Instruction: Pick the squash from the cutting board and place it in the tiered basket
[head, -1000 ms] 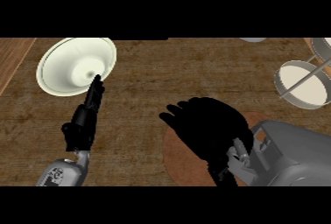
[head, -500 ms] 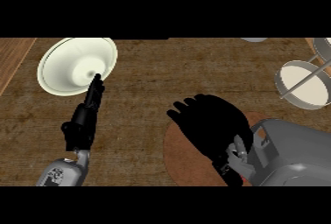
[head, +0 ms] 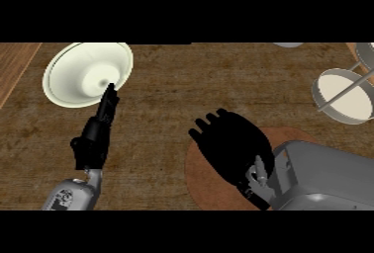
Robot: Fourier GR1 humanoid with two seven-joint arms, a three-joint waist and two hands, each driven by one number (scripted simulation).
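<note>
My right hand [head: 232, 150] hangs palm down over the round reddish-brown cutting board [head: 201, 185] at the lower middle of the head view. It covers most of the board, and no squash shows anywhere; whatever lies under the hand is hidden. The grey right forearm [head: 321, 178] comes in from the lower right. The tiered basket [head: 343, 96], a grey wire frame with a pale round tray, stands at the right edge, apart from the hand. My left hand [head: 95, 141] rests at the left, open with straight fingers pointing up and holding nothing.
A cream plate [head: 80, 74] lies at the upper left, with the left hand's fingertips in front of its lower rim. Dark wooden counter [head: 190, 84] lies bare between the plate and the basket. A lighter wooden strip [head: 15, 64] runs along the far left edge.
The right hand has shifted a little down the view, toward me, staying over the cutting board. The left hand has not moved.
</note>
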